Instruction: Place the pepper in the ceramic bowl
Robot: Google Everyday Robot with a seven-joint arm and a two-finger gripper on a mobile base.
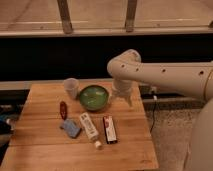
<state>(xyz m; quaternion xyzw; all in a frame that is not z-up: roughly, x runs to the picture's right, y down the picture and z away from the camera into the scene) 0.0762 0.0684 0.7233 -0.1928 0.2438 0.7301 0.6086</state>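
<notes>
The end effector hangs just off the right rim of the ceramic bowl, well above the tabletop; its fingers point down and stand spread apart, released, with nothing between them.

The pepper lies on the tabletop on the far side of the bowl from the end effector, toward the left of the view and slightly nearer the front edge; the bowl sits between the two, so I judge that the reach must pass over or around the dish. The pepper's long axis runs roughly front to back across the tabletop, so the fingers would probably need to close across its narrow width.

A pale cup stands just behind the pepper; a blue pad lies just in front of it; a white packet and a red-and-white packet lie further right, apart from the pepper.

The arm comes in from the right of the view, its forearm nearly level, bending down at the wrist so that the end effector faces the tabletop; the pepper is not yet grasped.
</notes>
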